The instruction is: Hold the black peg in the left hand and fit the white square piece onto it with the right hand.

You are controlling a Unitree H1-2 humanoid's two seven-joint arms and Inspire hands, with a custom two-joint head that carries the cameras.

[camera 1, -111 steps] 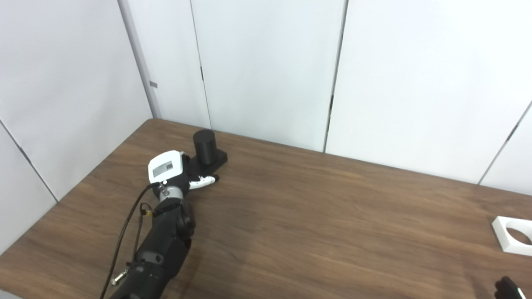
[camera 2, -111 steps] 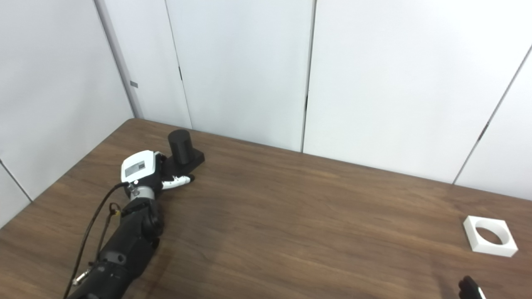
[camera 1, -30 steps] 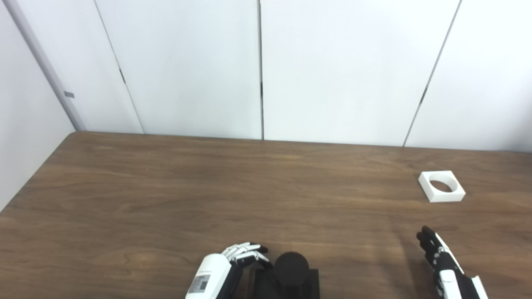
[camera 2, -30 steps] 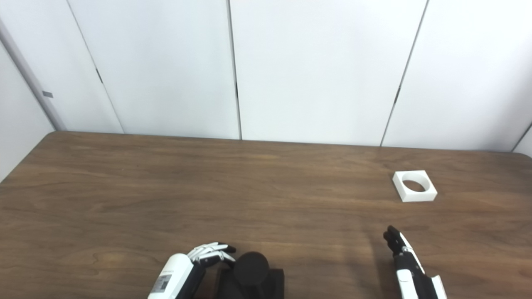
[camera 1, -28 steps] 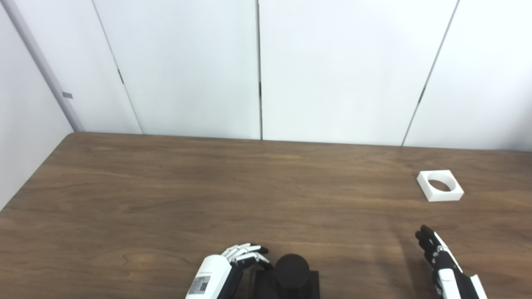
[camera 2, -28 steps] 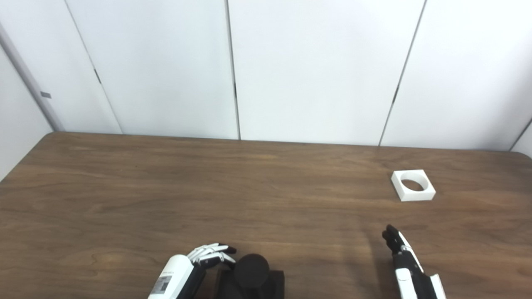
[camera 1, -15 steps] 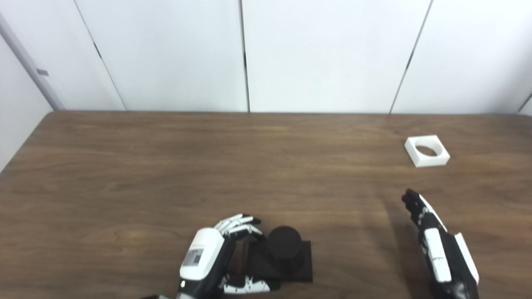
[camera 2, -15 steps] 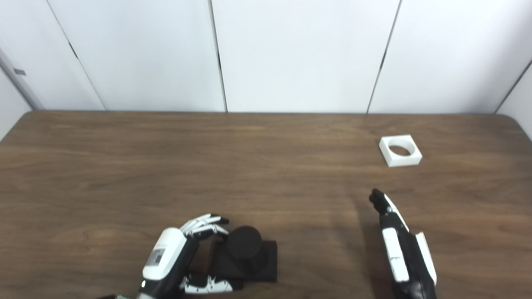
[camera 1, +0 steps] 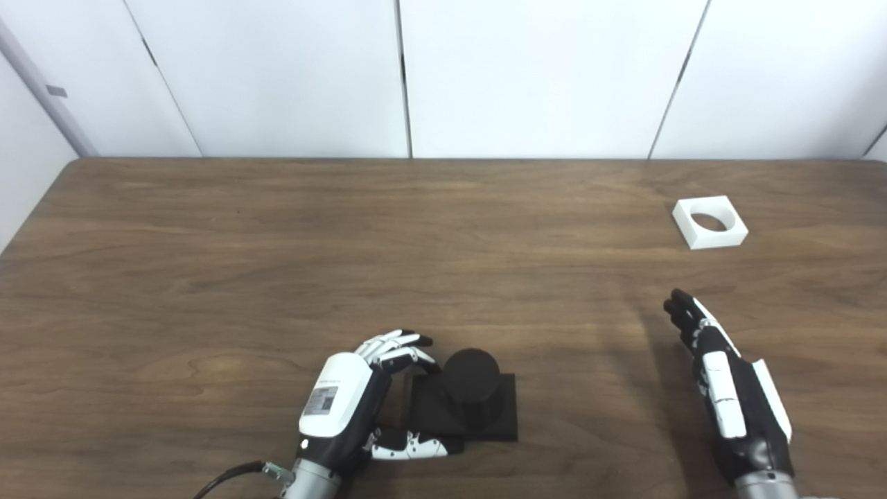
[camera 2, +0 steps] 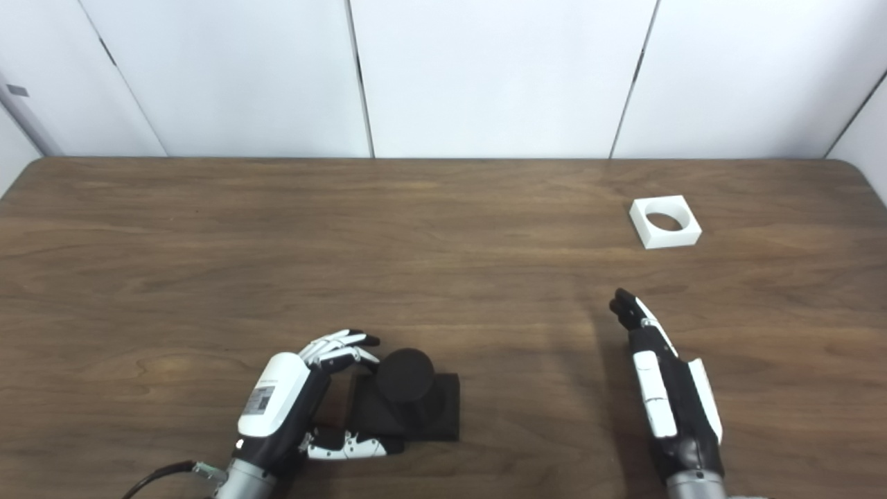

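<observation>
**Peg braced, square piece waiting**

Left robot hand (camera 1: pixel 346 405) cups the black peg (camera 1: pixel 471 371) by its base, fingers behind and thumb in front, so I keep it upright and steady. My right robot hand (camera 1: pixel 727 395) hovers empty, fingers straight and together, aimed toward the white square piece (camera 1: pixel 709 222) lying well apart on the surface (camera 1: pixel 277 242), hole up.

No text can be read anywhere. The only thing like a label is a small grey sticker (camera 1: pixel 323 400) on the white back of the left hand (camera 1: pixel 344 398), at about 7 o'clock in the picture; its print is too small and blurred to make out. A small grey tag (camera 1: pixel 56 91) on the wall strip at about 10 o'clock shows no legible marks either.
</observation>
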